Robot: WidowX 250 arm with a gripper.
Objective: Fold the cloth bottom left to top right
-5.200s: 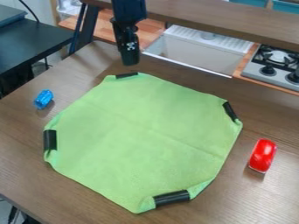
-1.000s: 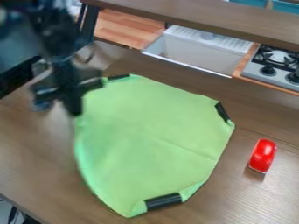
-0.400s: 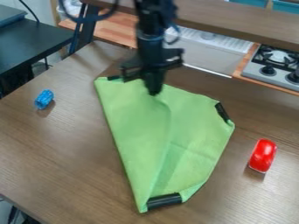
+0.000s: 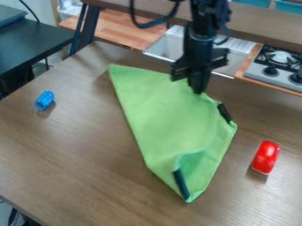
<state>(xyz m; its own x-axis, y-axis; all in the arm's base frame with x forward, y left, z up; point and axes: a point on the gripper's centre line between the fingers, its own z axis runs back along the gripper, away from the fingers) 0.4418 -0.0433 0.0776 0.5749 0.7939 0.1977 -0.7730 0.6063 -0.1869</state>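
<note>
Your green cloth point(image 4: 159, 112) lies on the wooden table point(image 4: 77, 163), partly folded over on itself. It makes a long, narrow shape, with one corner toward your upper left and the other end tapering down toward the bottom of the view. Your gripper point(image 4: 198, 91) is at the cloth's upper edge, right of its upper left corner, pinching the fabric there. Near the cloth's lower end you see the flap's edge curl up over a shaded hollow. One black strip point(image 4: 224, 113) sits on the cloth's right corner, and another dark strip point(image 4: 181, 184) runs along its lower left edge.

To the left of the cloth, well apart from it, you have a small blue object point(image 4: 44, 100). To the right of the cloth, also apart, lies a red object point(image 4: 265, 157) with a pale underside.

Beyond the cloth you see a white sink point(image 4: 239, 58), partly hidden behind your arm; you cannot tell what is in it. Right of that sink, beyond the cloth, is a stove point(image 4: 274, 66) with black knobs. At the far upper right from the cloth are teal bins point(image 4: 289, 6), cut off by the view's edge, so you cannot tell their contents.
</note>
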